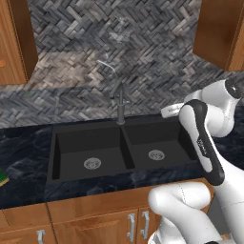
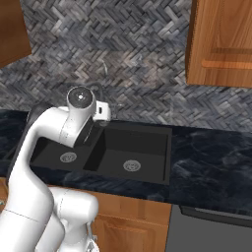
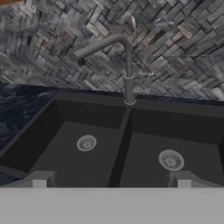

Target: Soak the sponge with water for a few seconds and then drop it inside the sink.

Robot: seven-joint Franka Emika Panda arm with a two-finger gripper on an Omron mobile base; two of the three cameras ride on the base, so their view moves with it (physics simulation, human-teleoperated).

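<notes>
Fingers [image 3: 111,183]: I see them spread wide, holding nothing, above the sink's near edge.
Sink [image 3: 65,168]: black double basin, a silver drain in each.
Faucet [image 3: 127,65]: spout over the left basin.
Sponge [image 1: 2,179]: on the counter [image 1: 24,186], far left of the sink.

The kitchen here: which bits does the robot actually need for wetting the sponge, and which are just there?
Needed:
- sponge, at the left edge of the counter
- sink
- faucet, no water running
- gripper, jaws open, holding nothing

Just there:
- counter
- wall cabinets
- tiled wall
</notes>
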